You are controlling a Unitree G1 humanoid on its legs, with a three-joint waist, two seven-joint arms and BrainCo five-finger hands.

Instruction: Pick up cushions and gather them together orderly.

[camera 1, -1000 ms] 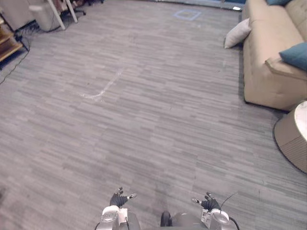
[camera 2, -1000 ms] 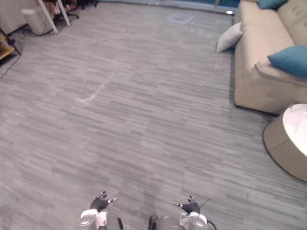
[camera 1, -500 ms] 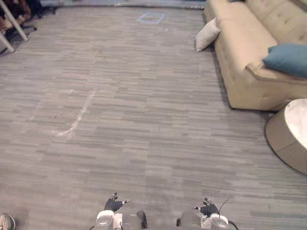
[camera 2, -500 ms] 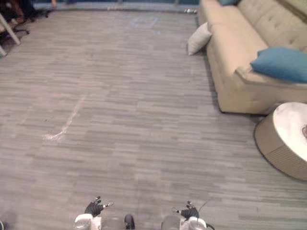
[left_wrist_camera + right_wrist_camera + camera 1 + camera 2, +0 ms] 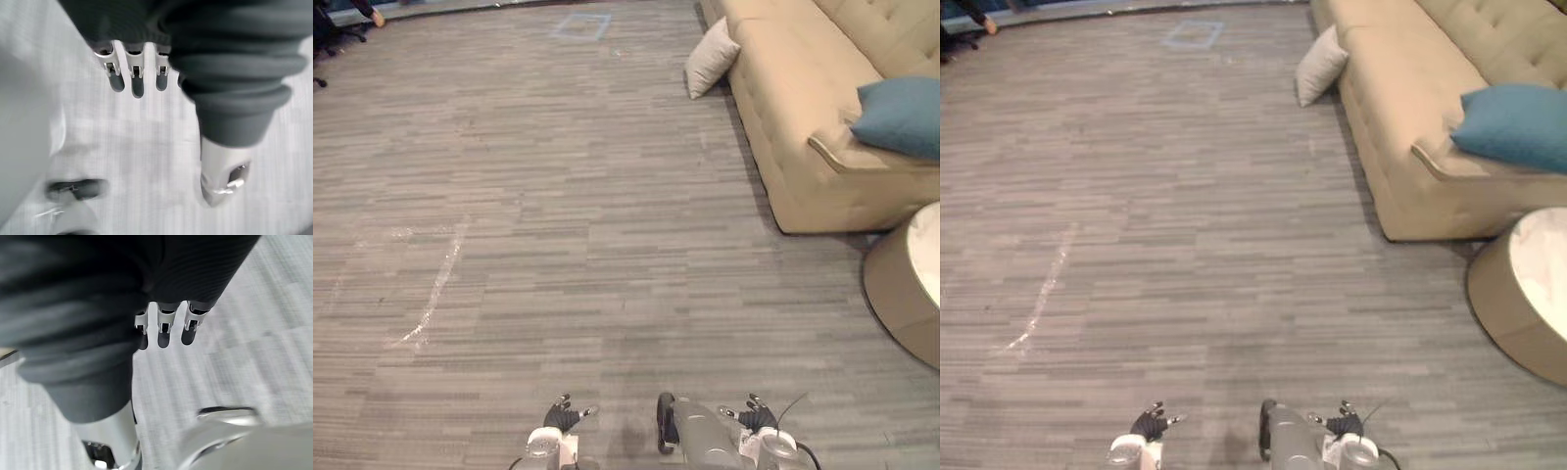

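Right, closest to me, both hands hang low at the bottom edge of the head views, over the grey floor (image 5: 587,215). The left hand (image 5: 560,415) has its fingers (image 5: 137,81) loose and nearly straight, released, with nothing in them; in its wrist view there is just floor past the dark tips. The right hand (image 5: 756,416) is the same: its fingers (image 5: 164,333) are relaxed and empty, with bare floor beyond. Neither hand touches a cushion.

A bit further out on my left, a pale streak (image 5: 438,289) runs across the floor. On my right, at about the same depth, a round low table (image 5: 896,294) with tan sides and a pale top sits just beside the near end of the sofa (image 5: 783,98).

The beige, tufted sofa runs away from me along the right side. A blue cushion (image 5: 901,116) lies on it at the near end, by the armrest. Well beyond that, a cream cushion (image 5: 710,59) stands on the floor, tilted and leaning against the sofa's front near the middle of its length. The two cushions are well apart from each other and from my hands.

Farthest off, a light blue square outline (image 5: 581,25) marks the floor.
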